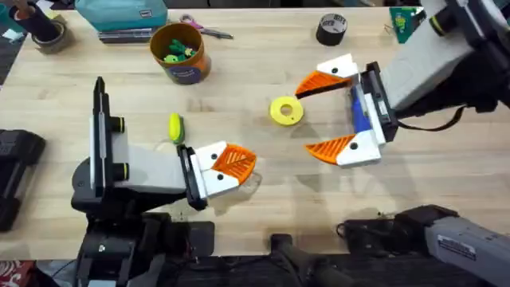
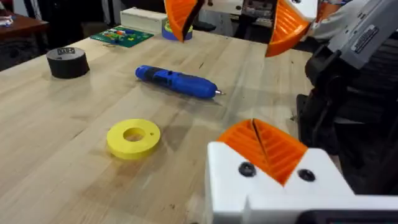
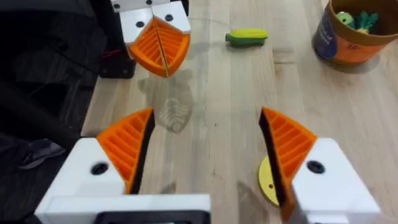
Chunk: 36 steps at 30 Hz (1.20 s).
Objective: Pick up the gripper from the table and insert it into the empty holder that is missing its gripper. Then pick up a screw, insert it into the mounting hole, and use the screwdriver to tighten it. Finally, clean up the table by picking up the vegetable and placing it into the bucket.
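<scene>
1. Judging from the fingers fitted, the insertion step looks complete: the left tool (image 1: pixel 239 162) and the right tool (image 1: pixel 319 115) each carry two orange ribbed fingers, so no holder appears bare and no loose gripper lies on the worktop (image 1: pixel 263 199).
2. Left tool state: fingers pressed together, nothing between them. It sits near the yellow disc (image 1: pixel 286 110), on the left arm's side.
3. Right tool state: fingers spread wide and empty, with the disc beyond their tips.
4. Screw step: dark fastener heads (image 2: pixel 247 169) show in the white mounts of the left tool. Whether they are fully tightened cannot be determined.
5. The screwdriver (image 2: pixel 177 82) lies flat on the worktop just beyond the disc on the right arm's side, in no tool's grip.
6. Clean-up remains outstanding. The vegetable (image 1: pixel 174 127) lies on the worktop well apart from the disc, beside the left arm. The bucket (image 1: pixel 181 52) stands farther from the disc than the vegetable, upright, with small toy pieces inside.
7. Markings: pale print on the bucket's blue band (image 3: pixel 328 38) and a label on the black tape roll (image 1: pixel 331 29) are visible but too small to read.
</scene>
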### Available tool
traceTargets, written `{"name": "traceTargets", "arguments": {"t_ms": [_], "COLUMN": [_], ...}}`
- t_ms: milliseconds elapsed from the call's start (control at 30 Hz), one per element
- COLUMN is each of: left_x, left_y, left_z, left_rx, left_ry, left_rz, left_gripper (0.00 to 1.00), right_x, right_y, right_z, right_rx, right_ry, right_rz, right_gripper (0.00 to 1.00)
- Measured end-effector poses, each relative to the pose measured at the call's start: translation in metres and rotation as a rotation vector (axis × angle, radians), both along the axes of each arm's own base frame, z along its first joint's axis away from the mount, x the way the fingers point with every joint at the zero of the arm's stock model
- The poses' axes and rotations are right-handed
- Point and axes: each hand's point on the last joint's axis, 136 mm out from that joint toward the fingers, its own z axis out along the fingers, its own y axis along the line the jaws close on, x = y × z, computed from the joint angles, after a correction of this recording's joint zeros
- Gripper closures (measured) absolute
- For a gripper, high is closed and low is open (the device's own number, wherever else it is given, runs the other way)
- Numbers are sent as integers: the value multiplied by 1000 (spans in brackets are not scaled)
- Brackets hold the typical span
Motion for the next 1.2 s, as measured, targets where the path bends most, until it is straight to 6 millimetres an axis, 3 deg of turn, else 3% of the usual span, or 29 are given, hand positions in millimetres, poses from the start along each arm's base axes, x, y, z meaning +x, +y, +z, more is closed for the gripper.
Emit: {"name": "traceTargets", "arguments": {"t_ms": [167, 300, 433, 600, 767, 967, 1067, 1200], "left_x": [0, 0, 0, 0, 0, 0, 0, 0], "left_y": [0, 0, 0, 0, 0, 0, 0, 0], "left_z": [0, 0, 0, 0, 0, 0, 0, 0], "left_rx": [0, 0, 0, 0, 0, 0, 0, 0], "left_ry": [0, -1, 0, 0, 0, 0, 0, 0], "left_rz": [0, 0, 0, 0, 0, 0, 0, 0], "left_gripper": [991, 992, 992, 992, 992, 992, 992, 992], "right_x": [9, 39, 67, 87, 93, 81, 81, 91], "right_y": [1, -5, -30, -73, -118, -156, -166, -175], "right_z": [3, 5, -2, 9, 34, 55, 56, 42], "right_rx": [9, -4, -115, -273, -388, -479, -516, -571], "right_ry": [6, 78, 294, 372, 348, 342, 356, 397], "right_rz": [-37, -201, -530, -881, -1171, -1389, -1457, -1510], "right_gripper": [6, 6, 6, 6, 6, 6, 6, 6]}}
